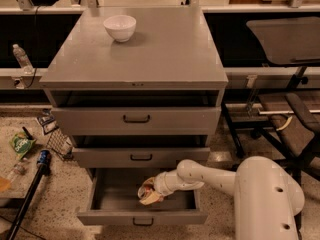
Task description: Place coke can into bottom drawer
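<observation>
I count three grey drawers (136, 120), one white bowl (120, 27); my gripper (150, 197) pinches one coke can (146, 187) in the open bottom drawer (142, 217), lower centre.

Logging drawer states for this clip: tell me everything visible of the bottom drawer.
The bottom drawer is grey, metal-looking, lowest of three and pulled out furthest, with a small dark handle on its front. Its floor shows bare at left. The arm reaches in from the right; the pincer and can sit over its middle. Whether the can touches the floor cannot be told.
</observation>
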Controlling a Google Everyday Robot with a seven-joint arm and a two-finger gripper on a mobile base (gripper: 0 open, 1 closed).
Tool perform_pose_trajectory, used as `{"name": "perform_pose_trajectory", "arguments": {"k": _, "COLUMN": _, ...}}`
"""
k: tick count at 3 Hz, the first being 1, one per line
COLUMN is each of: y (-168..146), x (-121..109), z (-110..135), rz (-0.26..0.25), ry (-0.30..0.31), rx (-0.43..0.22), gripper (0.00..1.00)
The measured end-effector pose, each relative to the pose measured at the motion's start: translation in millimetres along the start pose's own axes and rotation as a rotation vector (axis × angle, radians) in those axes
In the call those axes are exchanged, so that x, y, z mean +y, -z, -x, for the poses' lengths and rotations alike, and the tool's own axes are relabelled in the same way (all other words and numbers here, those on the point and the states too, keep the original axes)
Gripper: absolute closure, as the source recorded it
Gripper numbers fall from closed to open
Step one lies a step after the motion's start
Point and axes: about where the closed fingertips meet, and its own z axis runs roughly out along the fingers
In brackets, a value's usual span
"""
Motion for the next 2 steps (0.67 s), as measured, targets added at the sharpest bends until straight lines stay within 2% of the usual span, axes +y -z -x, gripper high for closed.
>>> {"name": "perform_pose_trajectory", "arguments": {"k": 2, "y": -21.5, "x": -13.8, "z": -34.6, "rz": -0.067, "ry": -0.071, "rx": 0.087, "gripper": 0.37}}
